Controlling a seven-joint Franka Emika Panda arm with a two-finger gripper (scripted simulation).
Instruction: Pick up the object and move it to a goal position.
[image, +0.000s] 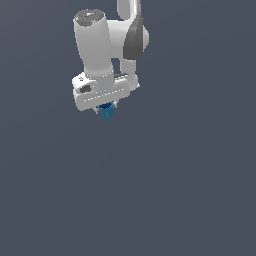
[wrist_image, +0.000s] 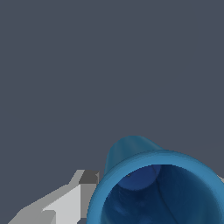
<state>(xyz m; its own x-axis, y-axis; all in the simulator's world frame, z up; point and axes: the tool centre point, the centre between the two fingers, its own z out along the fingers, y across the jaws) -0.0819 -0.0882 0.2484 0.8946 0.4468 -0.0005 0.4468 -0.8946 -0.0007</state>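
The gripper (image: 106, 107) has its jaws closed on the small blue cup (image: 106, 112), apparently to carry it toward the goal.

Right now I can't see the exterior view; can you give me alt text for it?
A white robot arm reaches down from the top of the picture, and its pincer has a small blue cup between its fingers, the cup poking out below the wide white hand. Everything else is a plain dark grey-blue background, with no other things in sight.
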